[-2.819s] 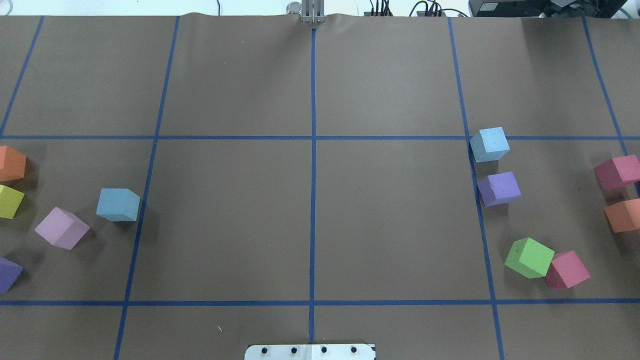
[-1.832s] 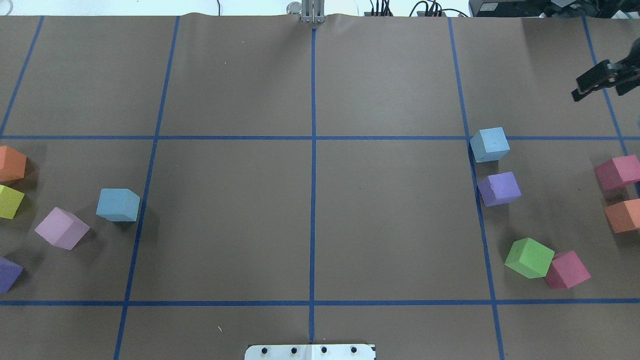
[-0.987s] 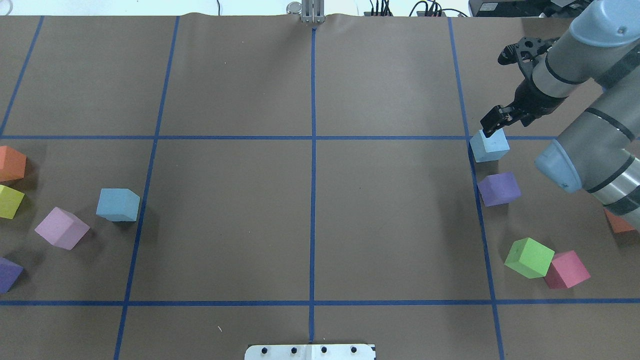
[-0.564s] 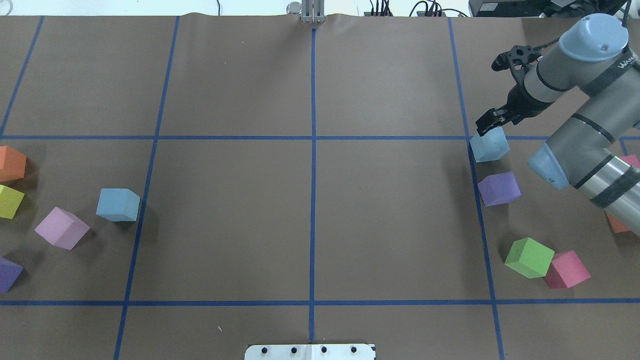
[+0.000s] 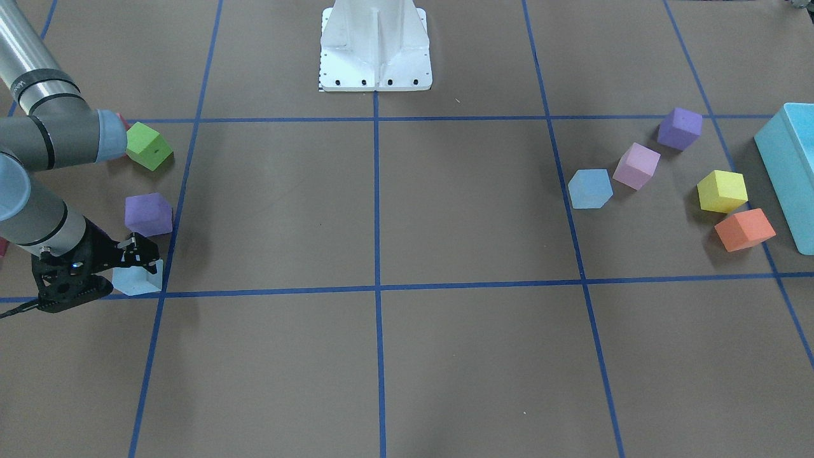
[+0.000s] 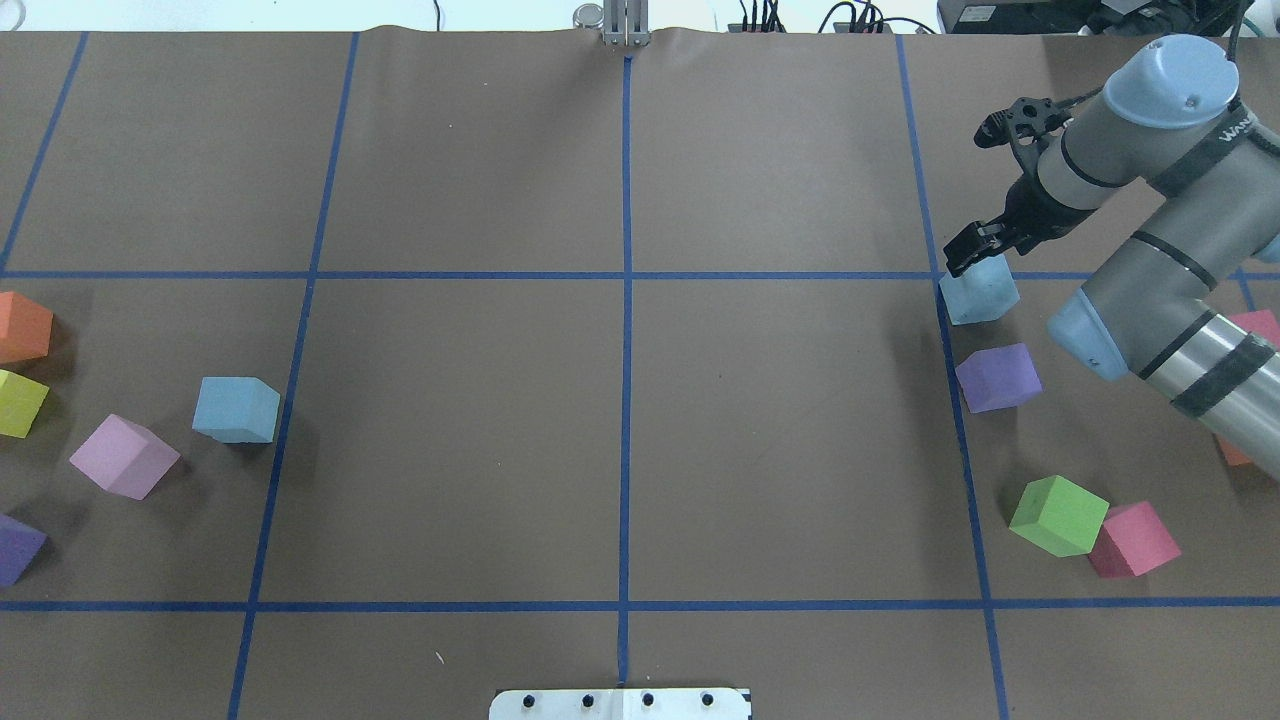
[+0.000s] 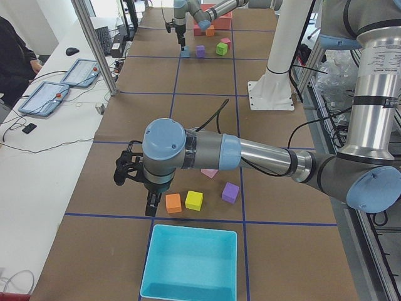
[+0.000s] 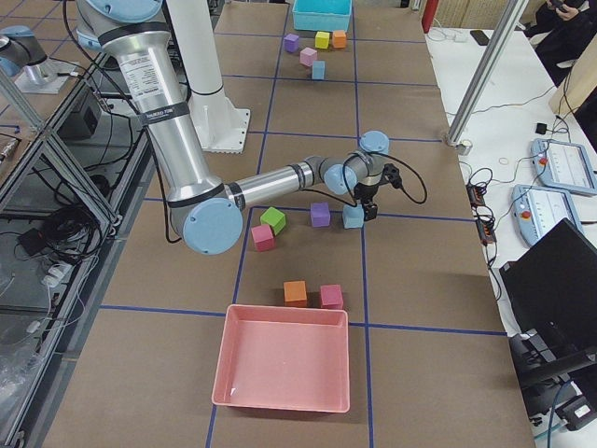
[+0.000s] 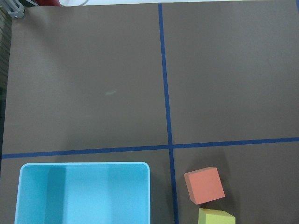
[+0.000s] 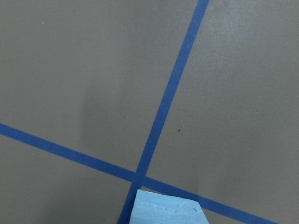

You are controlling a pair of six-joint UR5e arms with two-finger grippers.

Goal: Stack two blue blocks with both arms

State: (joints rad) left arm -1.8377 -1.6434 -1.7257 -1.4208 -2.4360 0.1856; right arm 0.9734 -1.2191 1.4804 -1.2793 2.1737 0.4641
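Note:
One blue block (image 6: 237,408) lies at the table's left and shows in the front view (image 5: 590,188) too. The other blue block (image 6: 985,300) lies at the right on a tape crossing, seen also in the front view (image 5: 135,282) and at the bottom edge of the right wrist view (image 10: 168,212). My right gripper (image 6: 975,258) is down at this block's far top edge and looks open, empty. My left gripper (image 7: 133,193) shows only in the exterior left view, hovering near the turquoise box; I cannot tell whether it is open or shut.
A purple cube (image 6: 998,377) sits just in front of the right blue block, with a green cube (image 6: 1058,515) and a pink cube (image 6: 1133,540) nearer. Lilac (image 6: 124,456), yellow (image 6: 18,403) and orange (image 6: 20,327) cubes flank the left blue block. The turquoise box (image 5: 788,172) stands far left.
My right arm has come in from the right edge and brought its gripper down and leftward to the right blue block. No cube has moved.

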